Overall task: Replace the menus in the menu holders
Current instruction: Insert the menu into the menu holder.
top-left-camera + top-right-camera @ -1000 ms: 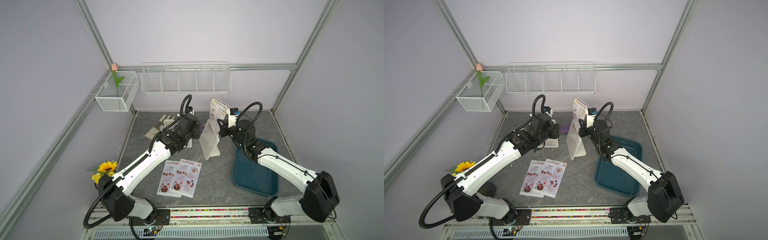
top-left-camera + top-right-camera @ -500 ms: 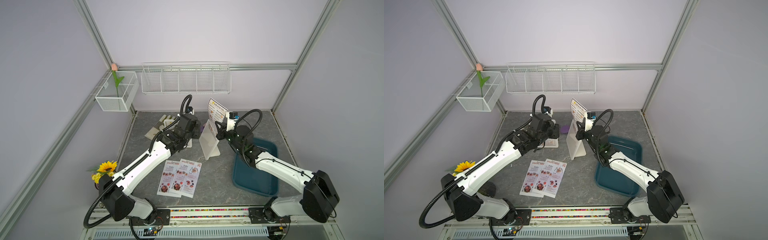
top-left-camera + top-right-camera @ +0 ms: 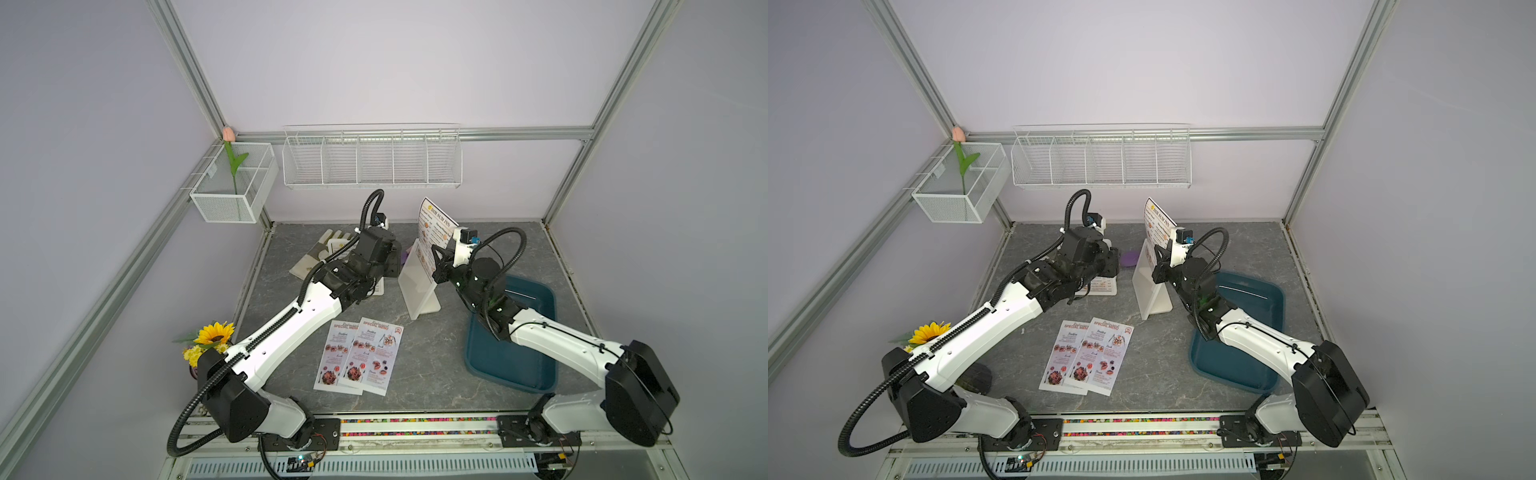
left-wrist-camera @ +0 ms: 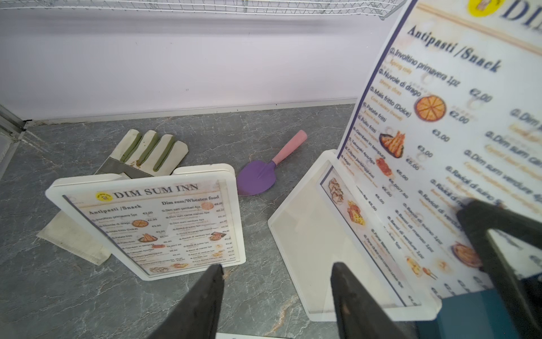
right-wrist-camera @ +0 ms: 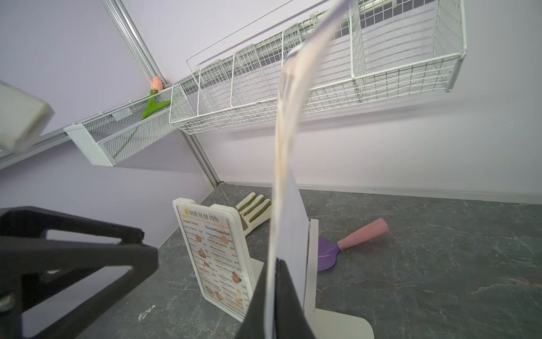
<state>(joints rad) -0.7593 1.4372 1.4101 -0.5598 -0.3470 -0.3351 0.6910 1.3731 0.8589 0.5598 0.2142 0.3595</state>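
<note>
Tool point(image 5: 274, 273) on right arm point(image 3: 557, 345) pinches menu point(image 3: 434, 226) partly in holder point(image 3: 417, 291).

Dim Sum menu point(image 3: 435, 230) partly in holder point(image 3: 417, 287), special menus point(image 3: 360, 358) flat

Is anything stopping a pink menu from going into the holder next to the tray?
Yes. The Dim Sum menu sits partly in that holder, pinched by the right gripper. Between the pink menus and the holder, only bare table.
</note>
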